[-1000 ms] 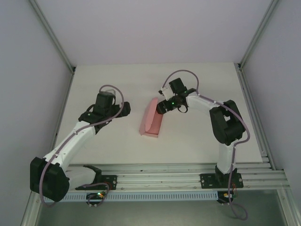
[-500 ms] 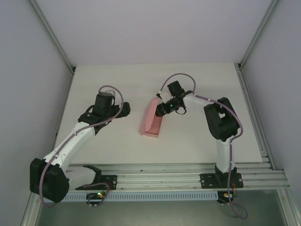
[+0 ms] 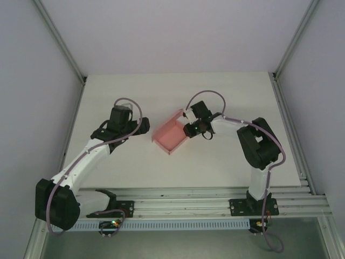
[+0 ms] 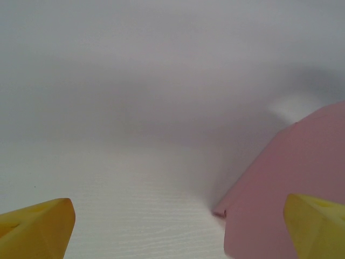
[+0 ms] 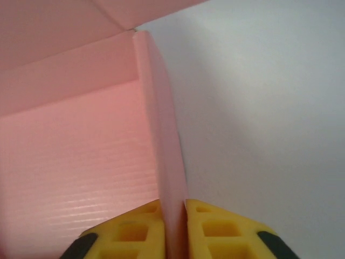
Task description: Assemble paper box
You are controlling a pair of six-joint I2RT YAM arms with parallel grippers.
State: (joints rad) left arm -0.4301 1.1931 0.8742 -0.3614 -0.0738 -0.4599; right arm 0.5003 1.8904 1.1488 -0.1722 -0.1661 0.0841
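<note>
One white table (image 3: pixel 232 97), seen from above, carries everything here. On it are my two arms, the left arm (image 3: pixel 86 159) and the right arm (image 3: pixel 259 145), each ending in one gripper, and there is a single pale pink paper box (image 3: pixel 171 135).

A second ago the box looked like a narrow, nearly flat strip lying lengthwise away from me. Now it is spread into a wider open tray with low raised walls, and it is turned at an angle. My right gripper (image 3: pixel 190 128) was beside the strip's far end with its jaws apart, and it has since closed on the card. My left arm has not moved.

The box sits near the middle of the table, between my two grippers. In the right wrist view, one upright wall of the box (image 5: pixel 161 135) runs straight down into my right gripper (image 5: pixel 173 216). Its yellow fingers (image 5: pixel 135 229) are pressed against both faces of that wall, pinching it, with the ribbed inside of the tray on the left.

My left gripper (image 3: pixel 143 125) is near the box's left corner. In the left wrist view, the left gripper (image 4: pixel 178 232) is spread wide with nothing between its fingertips (image 4: pixel 38 229). The pink box (image 4: pixel 291 167) lies ahead and to the right, behind the right-hand fingertip. I cannot tell whether they touch.
</note>
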